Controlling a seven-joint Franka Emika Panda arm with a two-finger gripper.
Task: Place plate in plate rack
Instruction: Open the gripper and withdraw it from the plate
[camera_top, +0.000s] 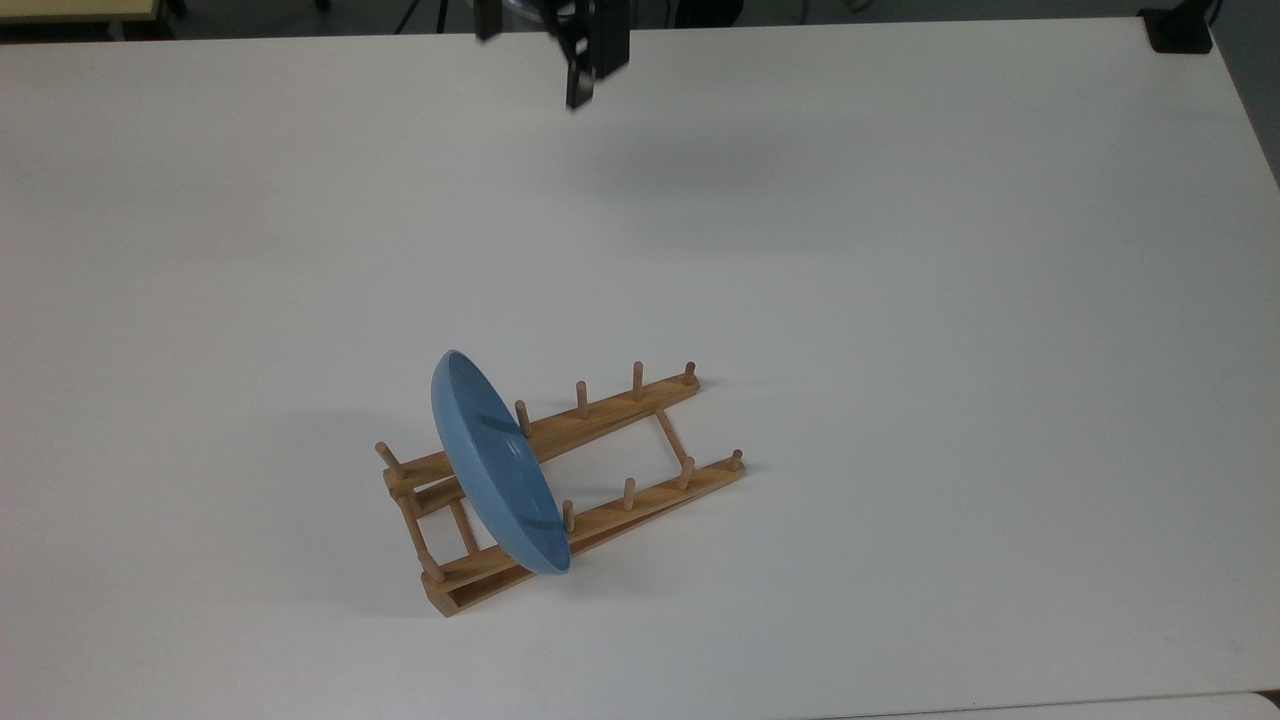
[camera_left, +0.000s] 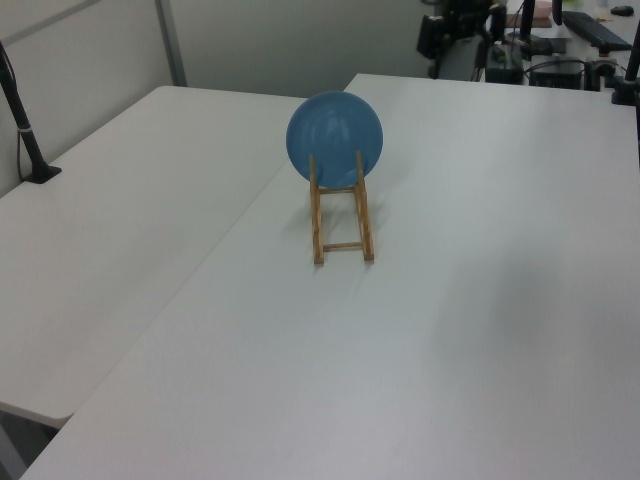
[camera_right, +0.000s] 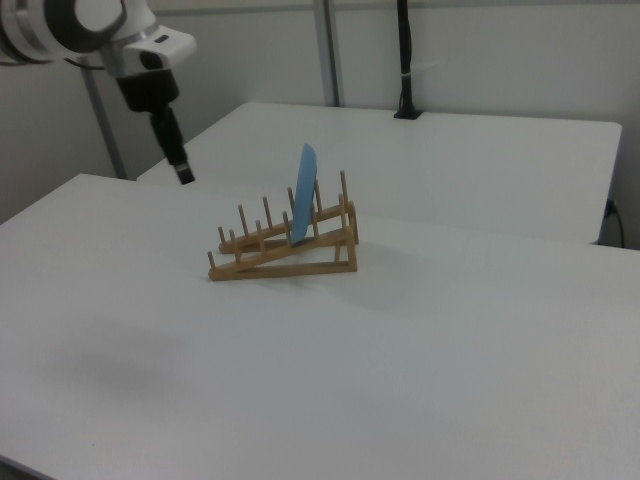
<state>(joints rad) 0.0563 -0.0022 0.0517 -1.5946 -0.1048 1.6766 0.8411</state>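
The light-blue plate (camera_top: 495, 462) stands on edge in the wooden plate rack (camera_top: 640, 500), slotted between pegs near the rack's raised end and leaning slightly. In the left view the plate (camera_left: 335, 135) faces the camera above the rack (camera_left: 341, 228). The right view shows the plate (camera_right: 303, 193) edge-on in the rack (camera_right: 285, 256). My gripper (camera_top: 537, 40) is open and holds nothing, high at the top view's upper edge, far from the plate. It hangs at the right view's upper left (camera_right: 176, 150), apart from the rack.
The rack sits on a wide white table (camera_top: 900, 300) with free room all around. A second white table (camera_left: 110, 220) adjoins it. A black clamped post (camera_left: 25, 110) stands at the left view's left edge, and a black base (camera_top: 1180, 28) sits at the top view's upper right corner.
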